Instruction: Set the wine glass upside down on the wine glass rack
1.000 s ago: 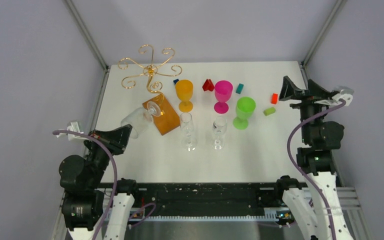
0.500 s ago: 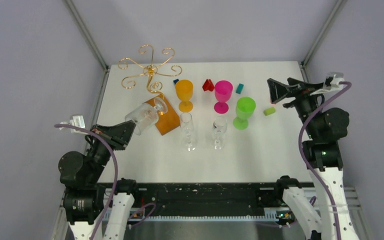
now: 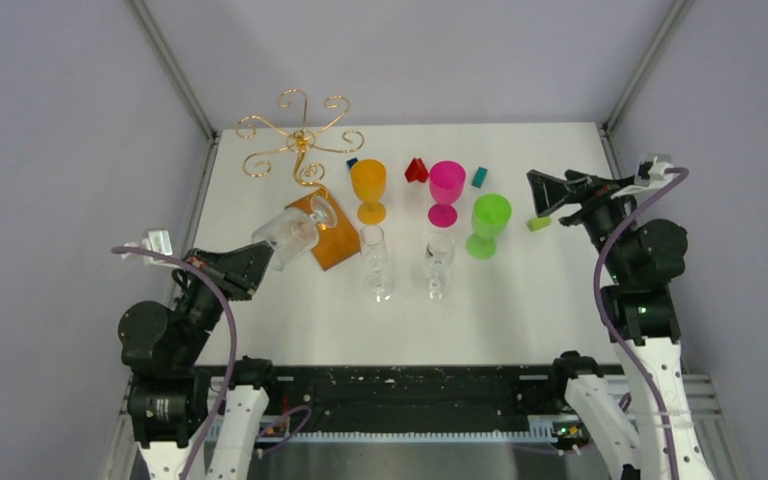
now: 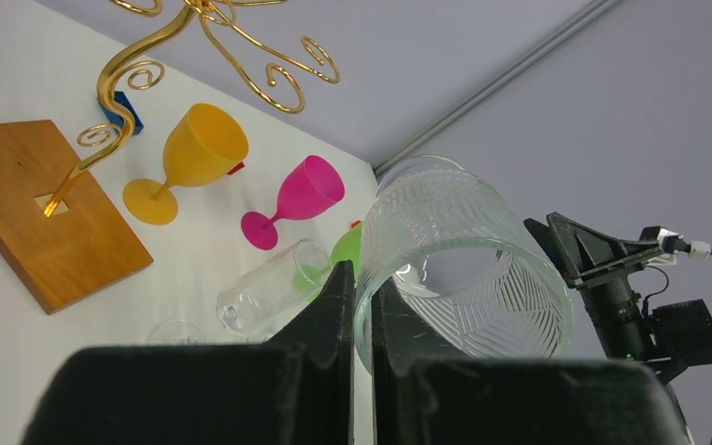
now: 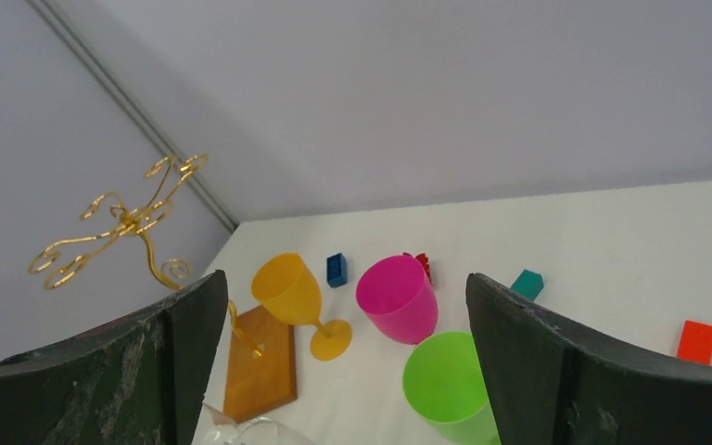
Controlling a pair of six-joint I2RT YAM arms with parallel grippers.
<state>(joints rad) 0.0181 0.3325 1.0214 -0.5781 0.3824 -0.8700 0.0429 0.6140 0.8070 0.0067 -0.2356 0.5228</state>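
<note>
Your left hand point(image 4: 360, 278) pinches only the rim of the clear ribbed wine glass point(image 4: 464, 269), tilted just beyond its fingertips; the gold scroll-armed wire rack with orange-brown wooden base point(image 4: 42, 209) stands farther ahead. So thin a grip could let the glass swivel, slip, or snag a scroll. Your right hand point(image 3: 543, 195) gapes empty. No readable writing.

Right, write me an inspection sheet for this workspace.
Surface: white table, no spills seen.
Job's things: wine glass rack upright at far left; clear wine glass tilted in the air, foot toward the rack.
Clutter: orange goblet, pink goblet, green goblet, two clear glasses, small coloured blocks.
Grippers: left gripper shut on the wine glass rim; right gripper open, empty.
Cables: purple cable along each arm.
Surroundings: grey walls, metal frame posts.
</note>
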